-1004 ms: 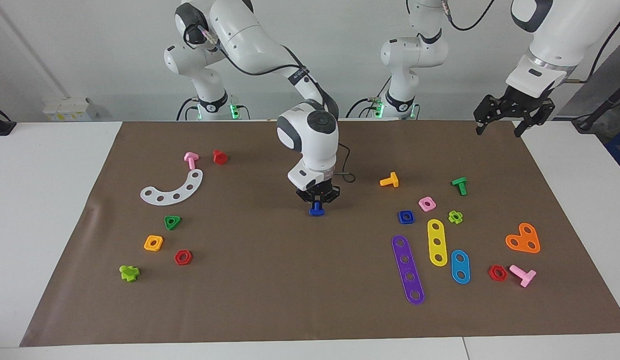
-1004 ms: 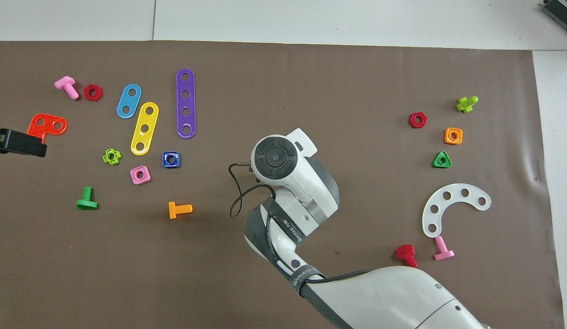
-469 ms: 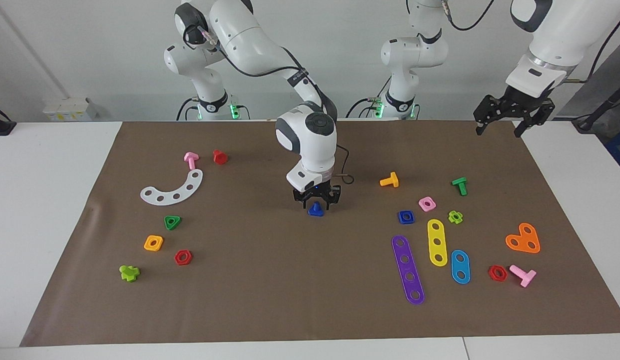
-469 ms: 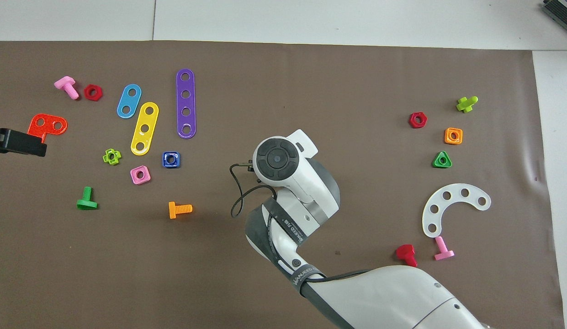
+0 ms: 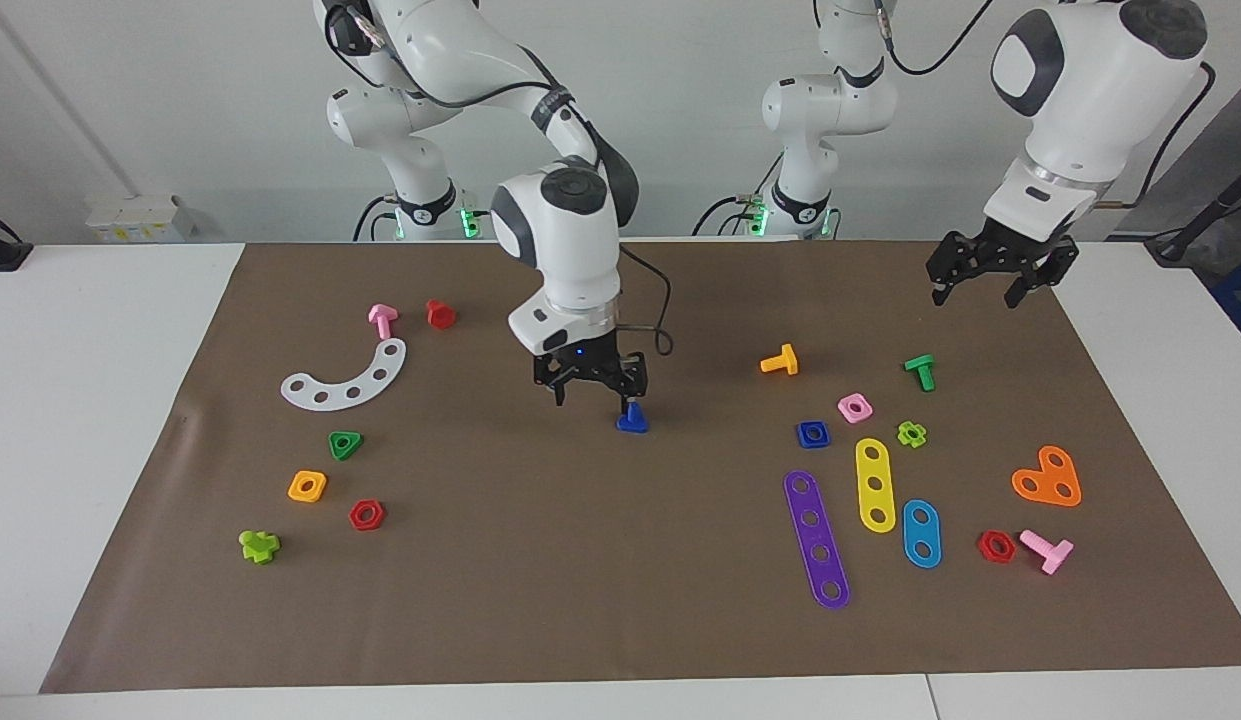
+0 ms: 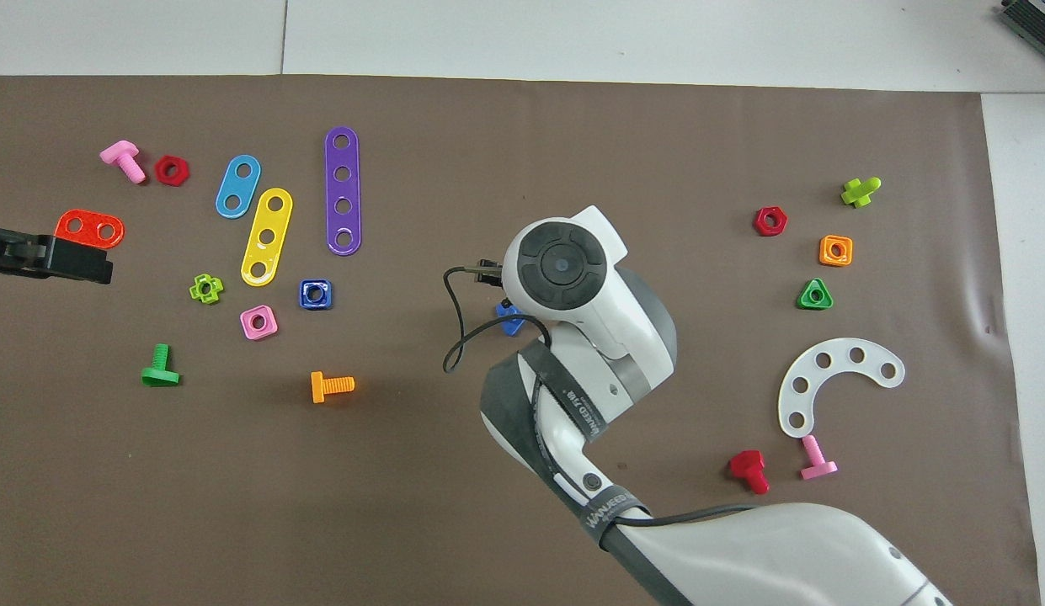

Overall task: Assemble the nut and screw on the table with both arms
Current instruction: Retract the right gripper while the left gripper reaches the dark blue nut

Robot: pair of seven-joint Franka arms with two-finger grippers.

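The blue screw point(image 5: 632, 421) stands on its triangular head, shaft up, on the brown sheet point(image 5: 580, 560) near the table's middle. In the overhead view the screw point(image 6: 509, 317) is partly hidden under the right arm's wrist. My right gripper point(image 5: 592, 392) is open and empty, well above the sheet beside the screw, toward the right arm's end. The blue nut point(image 5: 812, 434) point(image 6: 316, 294) lies flat toward the left arm's end. My left gripper point(image 5: 975, 290) point(image 6: 63, 261) is open and empty, in the air over the sheet's left-arm end.
Around the blue nut lie a pink nut point(image 5: 855, 407), an orange screw point(image 5: 780, 360), a green screw point(image 5: 920, 371) and purple point(image 5: 816, 540), yellow and blue strips. Toward the right arm's end lie a white curved strip point(image 5: 348, 378), a green triangular nut point(image 5: 345, 444) and an orange nut point(image 5: 307, 486).
My right gripper has opened, let go of the blue screw, risen and moved toward the right arm's end. The screw stays standing. My left gripper has come lower and toward the table's middle.
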